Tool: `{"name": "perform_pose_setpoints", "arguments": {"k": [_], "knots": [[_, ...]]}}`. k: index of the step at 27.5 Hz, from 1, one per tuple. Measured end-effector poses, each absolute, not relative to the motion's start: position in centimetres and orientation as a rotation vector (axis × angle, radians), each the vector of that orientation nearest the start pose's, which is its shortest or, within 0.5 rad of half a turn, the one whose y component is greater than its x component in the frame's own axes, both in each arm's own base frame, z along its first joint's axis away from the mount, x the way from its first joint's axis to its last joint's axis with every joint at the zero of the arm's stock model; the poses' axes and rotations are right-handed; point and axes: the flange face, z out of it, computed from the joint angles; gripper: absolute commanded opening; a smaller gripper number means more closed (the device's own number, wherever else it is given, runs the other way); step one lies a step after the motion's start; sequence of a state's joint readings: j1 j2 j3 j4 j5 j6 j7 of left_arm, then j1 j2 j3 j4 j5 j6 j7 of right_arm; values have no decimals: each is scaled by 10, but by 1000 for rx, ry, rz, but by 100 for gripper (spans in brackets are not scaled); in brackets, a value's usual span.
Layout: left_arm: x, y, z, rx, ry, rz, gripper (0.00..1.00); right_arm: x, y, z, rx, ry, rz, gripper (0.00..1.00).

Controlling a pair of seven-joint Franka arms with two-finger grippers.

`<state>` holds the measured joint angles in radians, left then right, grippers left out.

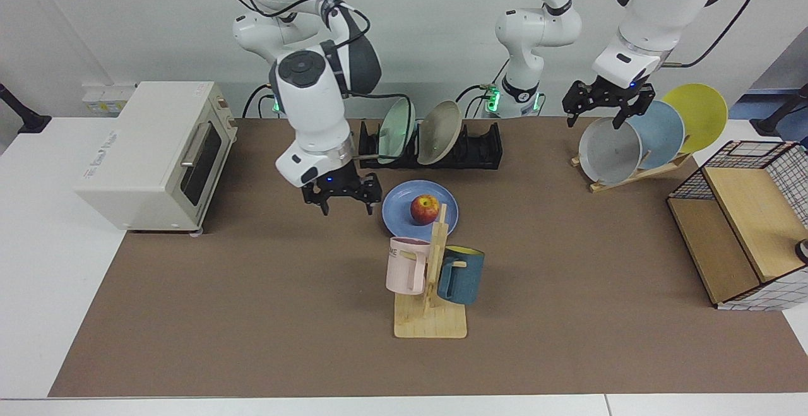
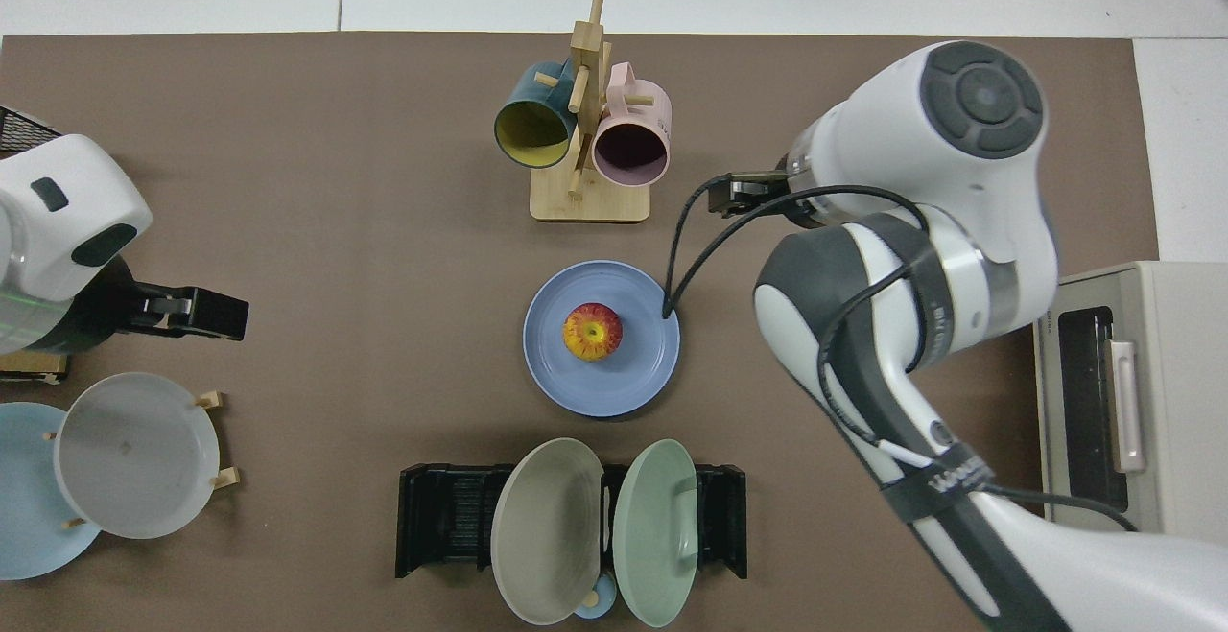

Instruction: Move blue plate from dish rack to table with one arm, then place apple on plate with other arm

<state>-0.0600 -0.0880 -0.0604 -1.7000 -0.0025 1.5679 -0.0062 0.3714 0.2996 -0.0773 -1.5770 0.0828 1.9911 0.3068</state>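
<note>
Brown table (image 1: 265, 315) w/ white edges carries: blue plate (image 1: 402, 206) at centre, black dish rack (image 1: 470, 151) just behind it, wooden mug tree (image 1: 430, 322) in front. Toaster oven (image 1: 158, 151) sits at one end, partly on the white edge. Slanted wooden plate rack (image 1: 631, 175) & wire-and-wood basket (image 1: 738, 239) at the other.

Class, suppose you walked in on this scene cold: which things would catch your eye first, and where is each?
First, the red apple sitting in the middle of the blue plate at the table's centre, in front of the black dish rack. Next, the right gripper, open and empty, hanging just beside the plate toward the toaster oven. The left gripper waits, open, above the grey plate in the wooden rack.
</note>
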Motion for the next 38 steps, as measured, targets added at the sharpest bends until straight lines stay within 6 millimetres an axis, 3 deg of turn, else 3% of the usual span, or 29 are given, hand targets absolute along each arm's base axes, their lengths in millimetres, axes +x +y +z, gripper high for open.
{"name": "perform_pose_setpoints", "arguments": {"k": [9, 12, 14, 17, 24, 27, 32, 38], "knots": [[521, -65, 611, -3130, 178, 69, 100, 641, 36, 485, -3079, -217, -72, 100], [521, -65, 611, -3130, 178, 69, 100, 635, -3, 497, -3081, -224, -70, 100], [521, -65, 611, -3130, 178, 69, 100, 630, -19, 507, -3088, -217, -67, 100], [521, -65, 611, -3130, 178, 69, 100, 621, -27, 524, -3101, -209, -74, 100], [521, -65, 611, -3130, 178, 69, 100, 602, -18, 564, -3114, -211, -120, 100], [521, -65, 611, -3130, 178, 69, 100, 592, -15, 572, -3114, -194, -94, 100], [521, -64, 611, -3130, 178, 70, 100, 581, -14, 574, -3118, -195, -81, 100], [521, -64, 611, -3130, 178, 70, 100, 568, -14, 559, -3120, -178, -91, 100]]}}
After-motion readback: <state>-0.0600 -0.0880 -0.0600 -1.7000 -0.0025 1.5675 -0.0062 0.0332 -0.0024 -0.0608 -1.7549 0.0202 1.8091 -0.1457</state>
